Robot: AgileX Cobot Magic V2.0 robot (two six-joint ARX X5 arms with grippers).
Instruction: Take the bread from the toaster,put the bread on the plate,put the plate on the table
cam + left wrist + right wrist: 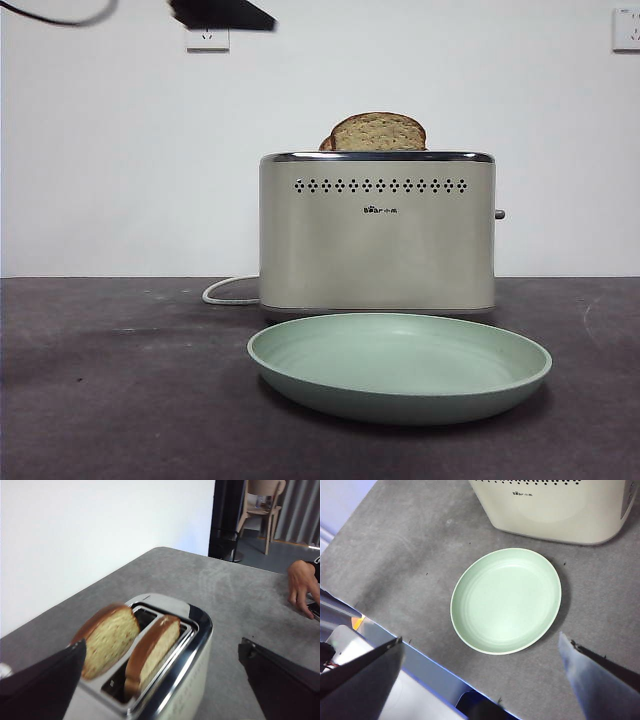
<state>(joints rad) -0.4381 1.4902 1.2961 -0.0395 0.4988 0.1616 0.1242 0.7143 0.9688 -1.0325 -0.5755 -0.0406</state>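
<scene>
From the front, only the domed top of the bread (380, 131) clears the toaster (377, 235); a second slice (327, 144) peeks out as a brown sliver behind it, mostly hidden. A black tip at the top edge of that view is all that shows of an arm, and which arm it is cannot be told there.

The left wrist view is blurred: the two slices stand upright in separate slots, their lower halves sunk out of sight. The bread is light tan and speckled, with a brown crust. The left end effector (160, 680) hovers above the toaster, jaws spread wide and empty, one jaw covering part of a slice.

The right end effector (480, 680) is tilted toward the pale mint-green plate (470, 605), jaws wide and empty. The plate lies bare on the dark grey table (110, 380), just in front of the toaster, whose white cord (226, 290) trails behind. A person's hand (303, 586) rests at the table's far edge.
</scene>
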